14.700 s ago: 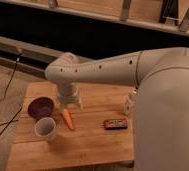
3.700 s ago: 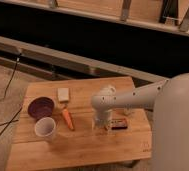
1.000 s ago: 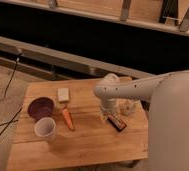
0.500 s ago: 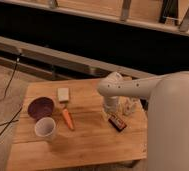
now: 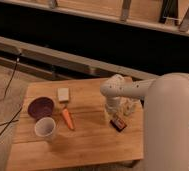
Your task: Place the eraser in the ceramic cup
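Camera view — finds the gripper (image 5: 119, 111) well right of the ceramic cup (image 5: 45, 129), pointing down at the wooden table (image 5: 88, 147), jaws spread wide, gripping nothing. Puts the eraser (image 5: 119, 123) flat on the wood, also well right of the cup, lying askew just beneath the jaws — contact impossible to tell. Places the carrot (image 5: 68, 119) just right of the cup, the dark bowl (image 5: 40, 107) just behind it, the beige block (image 5: 63, 94) farther back.

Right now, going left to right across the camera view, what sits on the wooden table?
White ceramic cup → orange carrot → dark flat rectangular eraser, with the open pincer hanging just over it.
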Robot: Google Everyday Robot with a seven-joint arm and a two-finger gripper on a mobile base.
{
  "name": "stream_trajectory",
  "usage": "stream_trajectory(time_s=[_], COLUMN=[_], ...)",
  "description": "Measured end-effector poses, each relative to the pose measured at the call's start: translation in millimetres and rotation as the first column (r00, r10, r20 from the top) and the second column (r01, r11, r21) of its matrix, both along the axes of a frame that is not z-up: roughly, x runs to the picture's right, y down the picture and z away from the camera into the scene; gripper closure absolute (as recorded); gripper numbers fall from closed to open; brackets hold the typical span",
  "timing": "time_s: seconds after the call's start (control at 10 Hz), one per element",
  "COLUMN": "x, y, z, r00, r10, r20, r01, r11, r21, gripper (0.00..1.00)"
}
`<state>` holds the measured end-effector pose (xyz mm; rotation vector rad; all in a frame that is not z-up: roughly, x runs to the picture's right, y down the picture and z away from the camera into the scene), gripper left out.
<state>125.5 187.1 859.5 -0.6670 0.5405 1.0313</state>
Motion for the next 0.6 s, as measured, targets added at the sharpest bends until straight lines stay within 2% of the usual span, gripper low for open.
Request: stream_trajectory(time_s=[0.3,0.4,0.6], x=[0.6,0.7,1.5], y=[7.7,8.4,9.0], z=[6.5,7.8,9.2], r00=[1.000,1.000,0.999], r10=[0.013,0.022,0.043], r20=[0.003,0.003,0.002], r01=[-0.013,-0.022,-0.043], r11=[0.9997,0.9995,0.9987], r21=[-0.019,-0.022,-0.028], gripper=[0.35,0.39,0.61])
